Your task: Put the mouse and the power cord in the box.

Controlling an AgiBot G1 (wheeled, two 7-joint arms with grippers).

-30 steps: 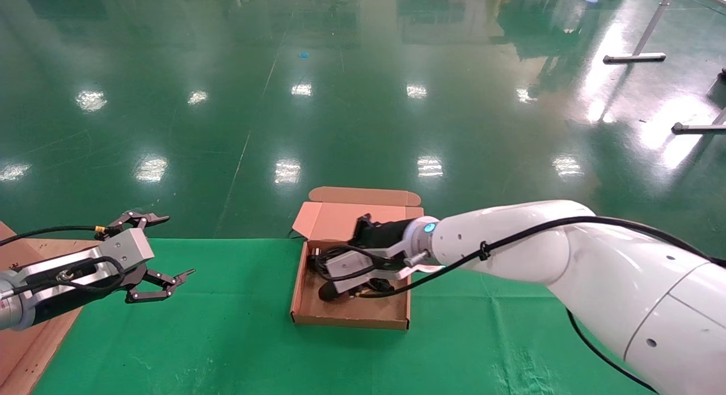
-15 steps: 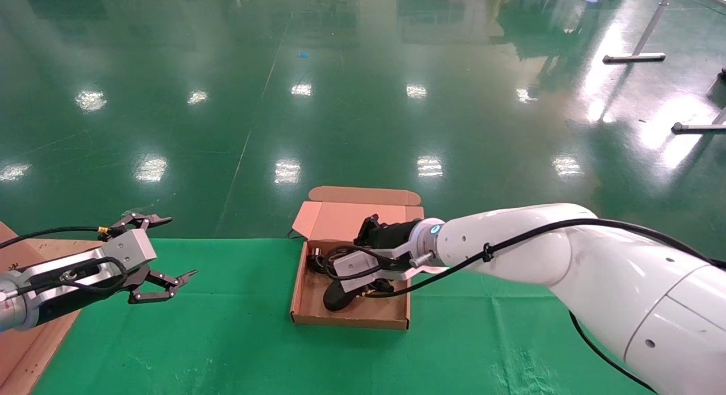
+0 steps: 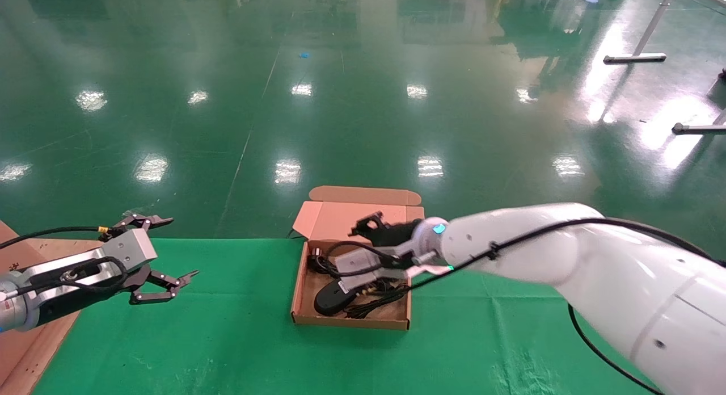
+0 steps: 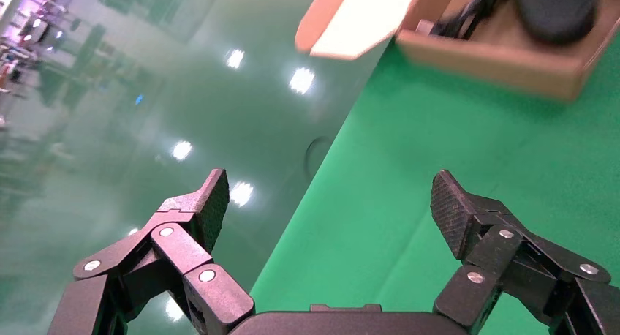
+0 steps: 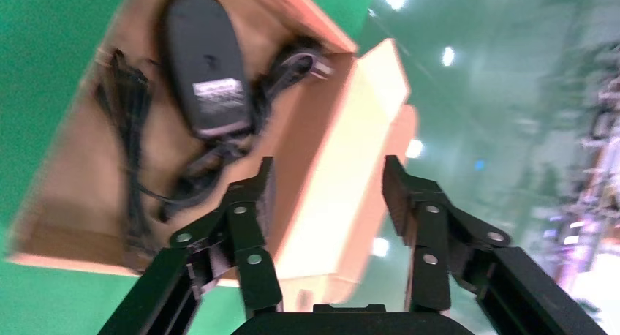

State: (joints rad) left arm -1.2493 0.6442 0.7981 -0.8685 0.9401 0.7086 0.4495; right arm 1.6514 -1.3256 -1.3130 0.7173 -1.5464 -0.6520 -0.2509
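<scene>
Floor [image 3: 351, 117]: glossy green, poured finish, mirroring rows of ceiling lights as bright patches. Small blue scrap [image 3: 304, 55] lying far out. Grey metal stand feet [image 3: 634, 58] at the far right. Bench [image 3: 227, 338]: green cloth cover, creased. Brown board [image 3: 22, 349] at its left edge.

The shallow square brown cardboard box [image 3: 306, 304] lies open, its hinged tabbed lid [image 3: 340, 216] standing up at the far edge. Inside it, near the front wall, lies the small black oval mouse [image 3: 332, 293], its face with the white-grey label patch [image 5: 216, 96] turned up. The thick black power cord [image 3: 377, 294] lies in loose loops just beside the mouse, also within the box.
</scene>
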